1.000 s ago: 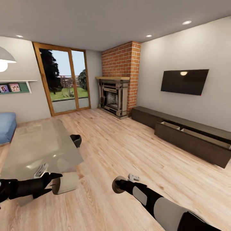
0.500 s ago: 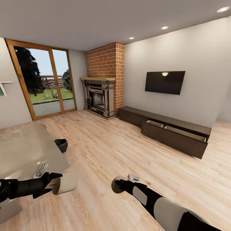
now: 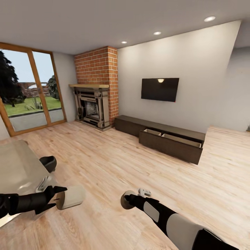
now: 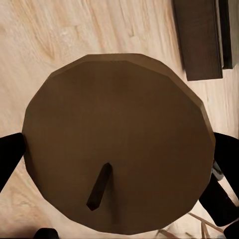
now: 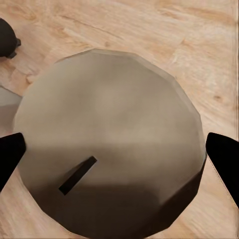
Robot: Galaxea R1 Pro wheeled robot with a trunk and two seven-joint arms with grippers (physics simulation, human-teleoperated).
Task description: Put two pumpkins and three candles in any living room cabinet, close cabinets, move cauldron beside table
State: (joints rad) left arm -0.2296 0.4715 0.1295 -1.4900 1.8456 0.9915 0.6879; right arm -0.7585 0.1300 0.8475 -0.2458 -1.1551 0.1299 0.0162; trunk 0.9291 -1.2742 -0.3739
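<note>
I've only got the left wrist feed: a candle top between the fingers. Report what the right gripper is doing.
Observer: The right gripper is shut on a second candle, above the wood floor.
Operator: Give me the cabinet's state.
Observer: In the head view, the dark cabinet under the TV has pull-out fronts standing open.
Operator: Locate the cauldron.
Observer: The cauldron sits on the floor beside the glass table, beyond the left gripper and its candle.
</note>
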